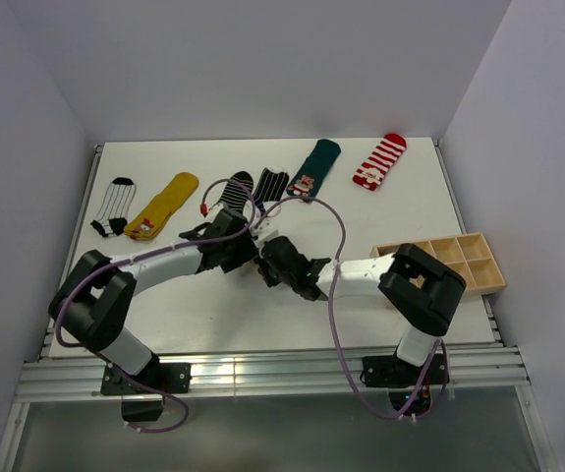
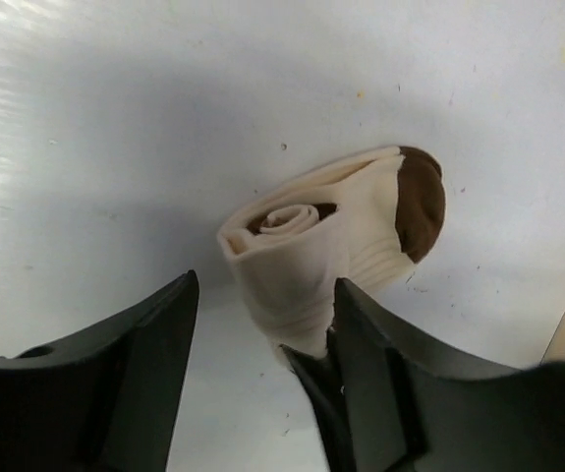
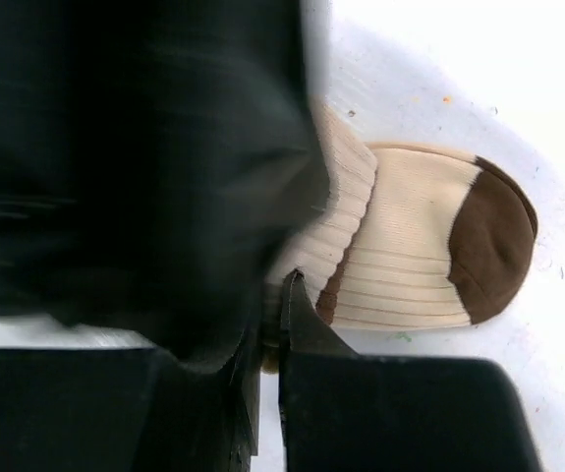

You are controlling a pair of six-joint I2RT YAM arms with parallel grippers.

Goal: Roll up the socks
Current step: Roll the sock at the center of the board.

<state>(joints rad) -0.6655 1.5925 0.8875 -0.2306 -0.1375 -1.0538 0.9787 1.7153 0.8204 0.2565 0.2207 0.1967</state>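
Note:
A cream sock with a brown toe lies rolled into a loose coil on the white table. In the left wrist view my left gripper stands open around the near end of the roll. Its right finger touches the fabric and its left finger stands apart. My right gripper is shut on the ribbed edge of the cream sock. In the top view both grippers meet at mid-table, the left gripper and the right gripper, and they hide the sock.
More socks lie flat along the back: a black-and-white striped one, a yellow one, two dark striped ones, a dark green one and a red-and-white one. A wooden compartment tray sits at the right edge.

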